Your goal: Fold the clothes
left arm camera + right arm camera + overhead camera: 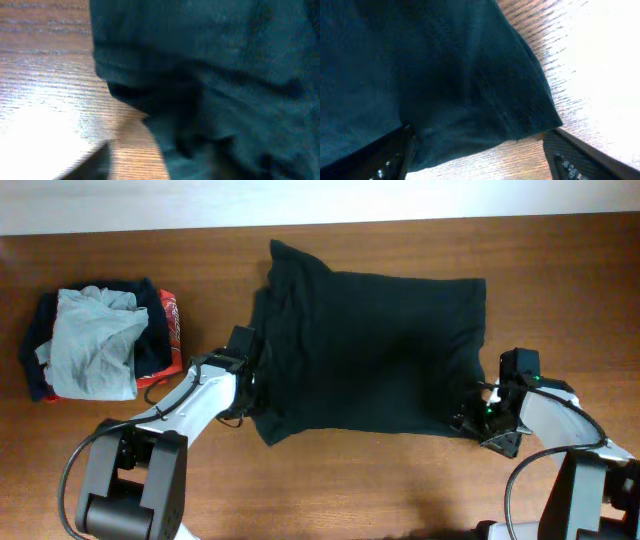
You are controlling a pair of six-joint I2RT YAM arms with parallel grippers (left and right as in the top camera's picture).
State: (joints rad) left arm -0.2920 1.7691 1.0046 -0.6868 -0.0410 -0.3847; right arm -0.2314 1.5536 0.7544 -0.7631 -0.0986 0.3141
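The black T-shirt [370,355] lies spread across the middle of the wooden table [400,490], with one sleeve pointing to the far left. My left gripper [248,380] is at the shirt's left edge. In the left wrist view the dark cloth [215,85] fills the right side. One finger [95,162] shows at the lower left, with bare wood between it and the cloth, and the other finger is hidden. My right gripper [478,418] stands open at the shirt's near right corner [535,115], its fingers [572,157] wide apart on either side of the hem.
At the left of the table lies a pile of other garments: a light grey one [95,345] on top of a navy one [35,350] and a red-orange one [168,330]. The table's far edge [320,225] runs just behind the shirt.
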